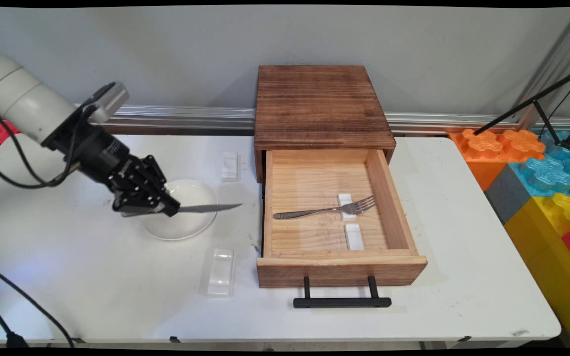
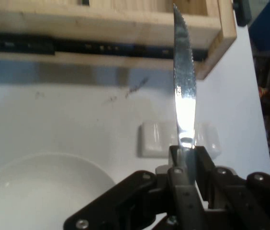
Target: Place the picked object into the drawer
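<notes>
My gripper [image 1: 168, 207] is shut on a steel table knife [image 1: 211, 208], whose blade points right toward the open wooden drawer [image 1: 389, 198]. I hold it level above a white plate [image 1: 186, 222] on the table's left half. In the hand view the serrated knife [image 2: 185, 91] rises from between my fingers [image 2: 185, 158], its tip reaching the drawer's side wall [image 2: 101, 31], with the plate [image 2: 39, 191] at lower left. Inside the drawer a fork [image 1: 324, 211] lies across a white rest [image 1: 347, 206], and a second white rest [image 1: 354, 237] sits in front of it.
A wooden cabinet [image 1: 320, 106] stands behind the drawer, whose black handle [image 1: 342, 300] juts toward the table's near edge. A white rest [image 1: 229, 166] lies behind the plate, and a clear one [image 1: 220, 272] [image 2: 211, 139] in front. Coloured foam blocks [image 1: 537, 168] stand at the right.
</notes>
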`<state>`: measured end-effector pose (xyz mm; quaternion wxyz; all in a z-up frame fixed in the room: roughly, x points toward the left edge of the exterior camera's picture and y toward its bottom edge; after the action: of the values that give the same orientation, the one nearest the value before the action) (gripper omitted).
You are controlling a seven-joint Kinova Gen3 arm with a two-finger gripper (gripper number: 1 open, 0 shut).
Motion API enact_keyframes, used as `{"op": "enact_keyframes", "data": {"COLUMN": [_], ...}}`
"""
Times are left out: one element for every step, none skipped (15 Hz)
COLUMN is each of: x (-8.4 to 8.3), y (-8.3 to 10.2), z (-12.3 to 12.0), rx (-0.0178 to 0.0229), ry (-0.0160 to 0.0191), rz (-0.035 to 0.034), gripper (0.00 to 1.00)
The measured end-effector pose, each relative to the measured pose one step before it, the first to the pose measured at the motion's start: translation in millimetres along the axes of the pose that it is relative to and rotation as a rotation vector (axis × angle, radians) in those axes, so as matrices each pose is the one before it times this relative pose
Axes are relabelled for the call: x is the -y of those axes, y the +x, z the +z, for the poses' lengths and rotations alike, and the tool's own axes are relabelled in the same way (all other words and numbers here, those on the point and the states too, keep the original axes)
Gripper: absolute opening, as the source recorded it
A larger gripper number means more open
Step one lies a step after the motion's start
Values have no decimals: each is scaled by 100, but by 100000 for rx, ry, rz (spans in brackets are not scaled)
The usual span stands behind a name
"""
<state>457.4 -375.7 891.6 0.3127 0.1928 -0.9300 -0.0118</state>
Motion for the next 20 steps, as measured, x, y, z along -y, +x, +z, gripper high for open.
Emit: {"op": "enact_keyframes", "data": {"x": [-33,-7,-13,39,59,43,12,14,35,37,13,-4,-11,-57,-29,-49,-89,-135,-131,-169], "y": [632,670,767,881,854,743,475,705,782,813,655,440,642,753,784,666,780,754,600,658], "z": [21,76,137,230,305,322,237,420,514,618,495,358,579,736,785,673,816,823,677,804], "rx": [-371,-450,-516,-674,-645,-561,-419,-512,-686,-669,-568,-350,-415,-396,-375,-338,-313,-166,-81,51], "ry": [248,302,424,696,657,457,127,-31,44,-102,-40,-16,33,67,19,75,63,-12,-26,0], "rz": [-297,-135,-130,-118,-74,58,71,175,145,192,171,29,-19,-17,76,49,42,-163,-164,-400], "gripper": [0,0,0,0,0,0,0,0,0,0,0,0,0,0,0,0,0,0,0,0]}}
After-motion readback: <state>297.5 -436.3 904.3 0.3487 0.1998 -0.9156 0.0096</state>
